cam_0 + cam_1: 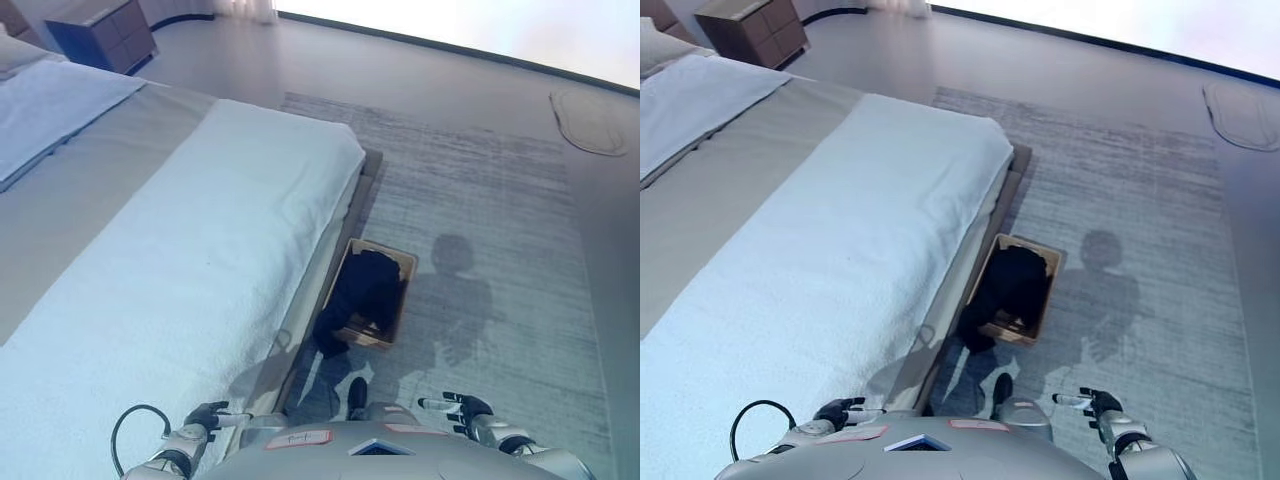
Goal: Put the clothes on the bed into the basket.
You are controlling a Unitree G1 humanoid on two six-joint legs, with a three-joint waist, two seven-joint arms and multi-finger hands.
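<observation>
Dark left hand [205, 415] low over the bed [180, 260] edge, fingers loosely apart, holding nothing. Right hand [462, 408] over the rug [480, 200], fingers spread, empty. Basket [405, 290] on the rug beside the bed; black clothes [362, 290] inside, spilling over its near rim. Dresser [105, 35] far back.

Both arms show only at the bottom edge, held low and bent forward. The left hand [207, 416] points its fingers to the right, loosely extended, holding nothing. The right hand [462, 408] points left, fingers seemingly relaxed and slightly spread, also holding nothing.
</observation>
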